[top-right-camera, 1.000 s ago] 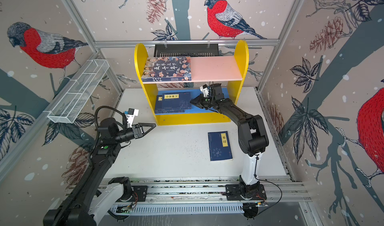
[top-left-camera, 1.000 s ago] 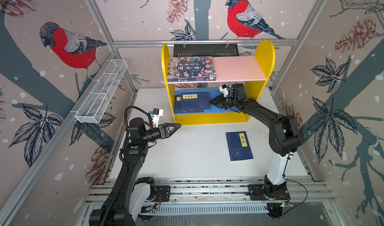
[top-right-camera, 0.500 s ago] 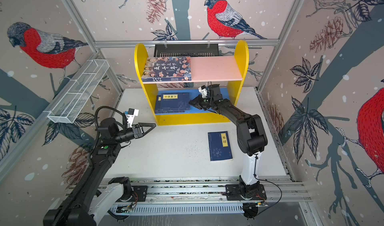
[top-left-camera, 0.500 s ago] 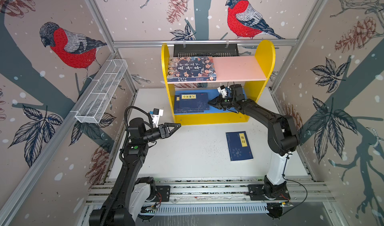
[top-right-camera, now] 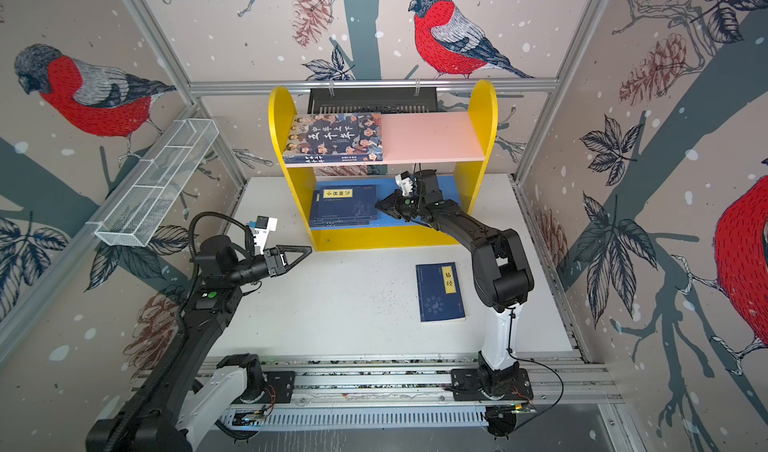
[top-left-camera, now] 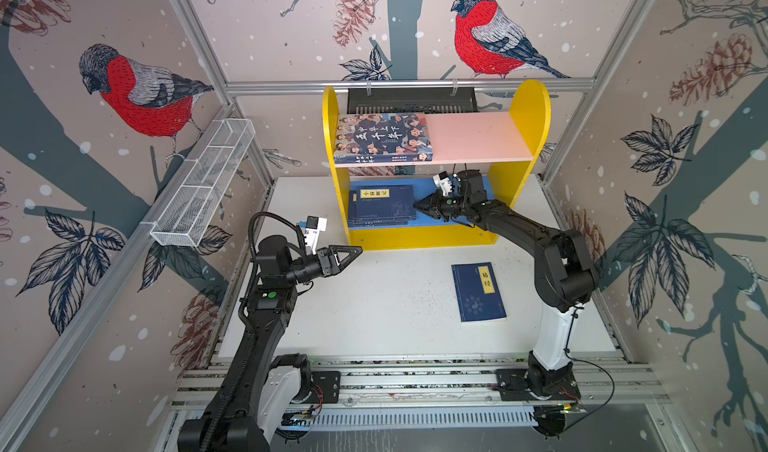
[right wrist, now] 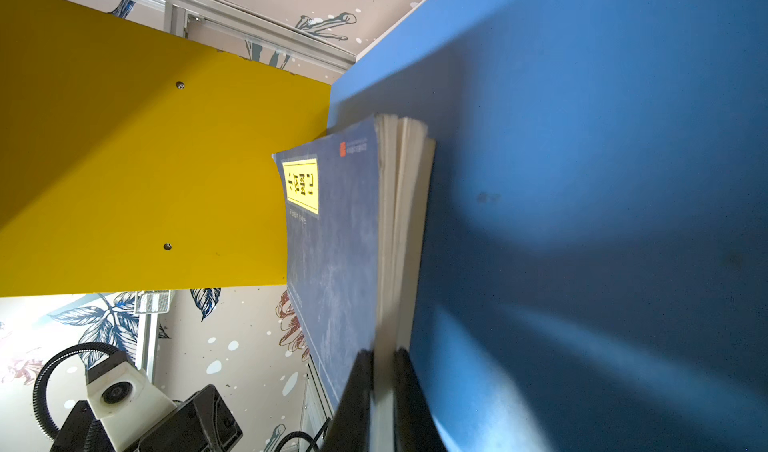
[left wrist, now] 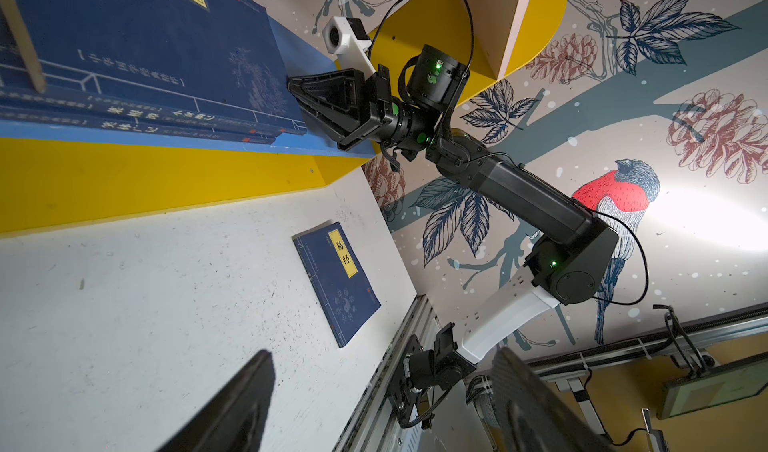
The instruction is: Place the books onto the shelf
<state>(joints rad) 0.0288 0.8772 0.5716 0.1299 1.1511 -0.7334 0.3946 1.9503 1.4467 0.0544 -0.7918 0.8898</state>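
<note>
Mid-left, left gripper (top-left-camera: pixel 358 250) fingers spread over the matte white tabletop (top-left-camera: pixel 395 304). A navy paperback stack (top-left-camera: pixel 384 204) lies on the blue board (right wrist: pixel 582 138) of the yellow shelf (top-left-camera: pixel 419 238); only the right wrist view shows right gripper (right wrist: pixel 382 352) fingers pinching its cream page edges.

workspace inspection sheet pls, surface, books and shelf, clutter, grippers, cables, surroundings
surface: white table, dark specks
job's things: cartoon-cover book on the pink board of the shelf; navy stack on its blue board; loose navy book on the table
clutter: nothing seen
grippers: left gripper open, empty, above table; right gripper shut on navy stack's page edge
cables: black hose loops at left wrist; thin cable trails from right base
surroundings: bird-print walls; wire basket on left wall; black slotted tray behind shelf
</note>
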